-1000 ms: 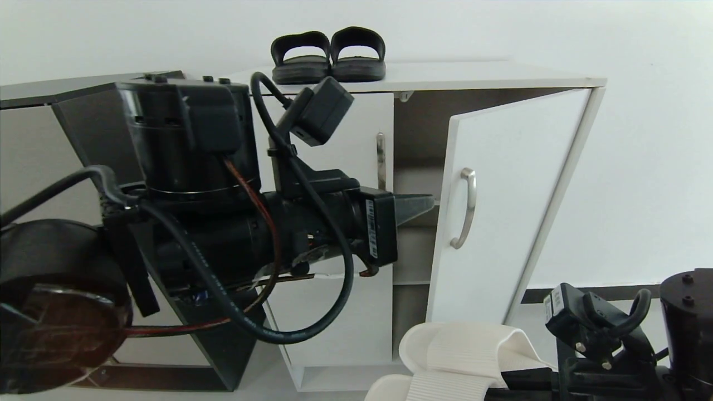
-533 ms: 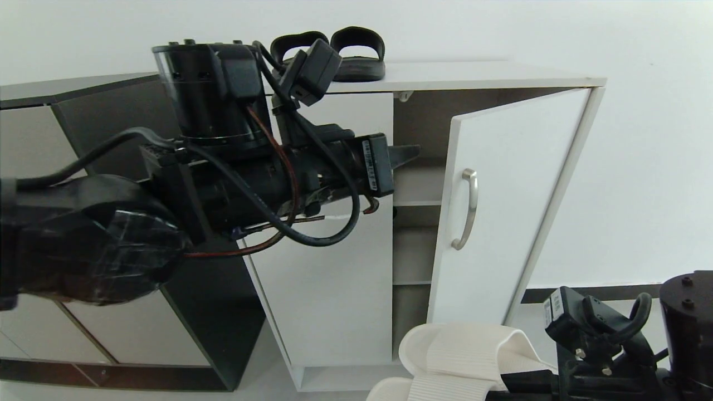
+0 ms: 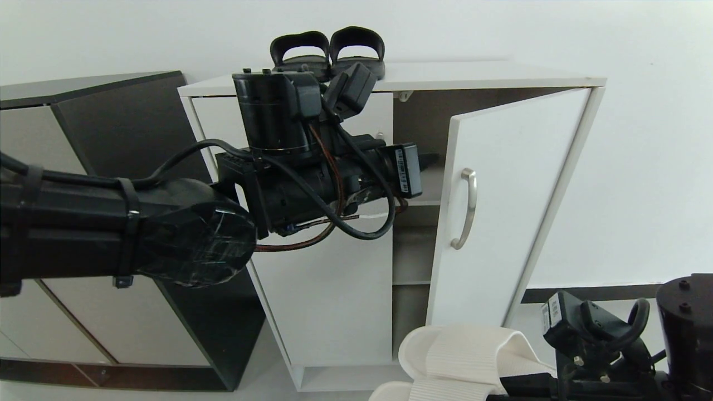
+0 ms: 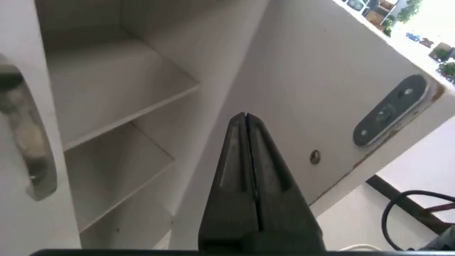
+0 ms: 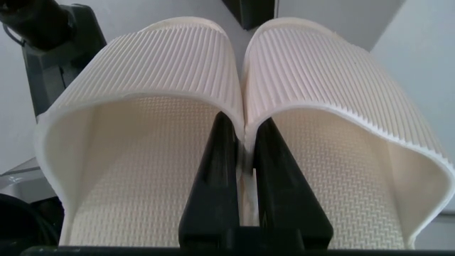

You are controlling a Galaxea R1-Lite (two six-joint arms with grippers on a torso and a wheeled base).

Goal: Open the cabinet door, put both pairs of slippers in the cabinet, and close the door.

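Pinching the cream ribbed slippers (image 5: pixel 142 92) by their inner edges is the right gripper (image 5: pixel 244 126); the left gripper (image 4: pixel 246 122), pressed together, points into the open white cabinet (image 3: pixel 490 73).

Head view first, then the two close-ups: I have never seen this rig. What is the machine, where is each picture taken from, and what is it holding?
This is a two-armed robot, and each arm ends in a pincer. The wide picture comes from a camera on its head, facing a white cabinet with one door standing open. A pair of black slippers sits on the cabinet's top. The other two pictures come from cameras on the wrists. The left pincer is shut and empty, at the open compartment with its shelves. The right pincer, low on the robot's right, is shut on a pair of white slippers, pinching their inner edges together.
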